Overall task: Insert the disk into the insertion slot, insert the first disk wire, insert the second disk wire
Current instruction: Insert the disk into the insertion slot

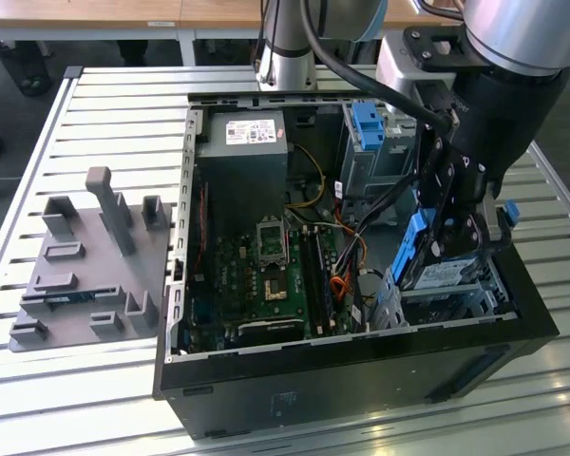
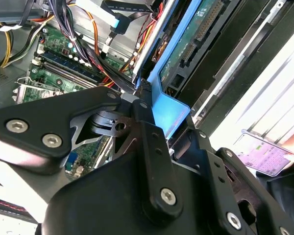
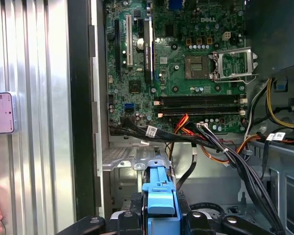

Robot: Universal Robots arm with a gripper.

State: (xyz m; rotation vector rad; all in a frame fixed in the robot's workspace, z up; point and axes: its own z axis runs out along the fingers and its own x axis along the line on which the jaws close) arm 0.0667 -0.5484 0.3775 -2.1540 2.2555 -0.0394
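The disk (image 1: 440,274) hangs tilted at the front right corner of the open computer case, its bright blue carrier (image 1: 414,239) toward the motherboard. My gripper (image 1: 453,231) is shut on it from above. In the second wrist view my gripper (image 2: 152,100) clamps the blue carrier (image 2: 169,111), and the disk's green underside (image 2: 196,34) slopes away. The insertion slot (image 1: 404,296), a low perforated grey cage, lies right under the disk's lower edge; in the first wrist view the insertion slot (image 3: 121,157) sits just beyond the carrier (image 3: 160,193). Loose black and orange cables (image 3: 186,134) run beside the cage.
A taller grey cage with a blue latch (image 1: 366,123) stands behind the disk. The motherboard (image 1: 266,275) and power supply (image 1: 242,142) fill the case's left half. A grey fixture plate (image 1: 85,256) lies at the exterior view's left. A hand holds a phone (image 3: 0,112) beside the case.
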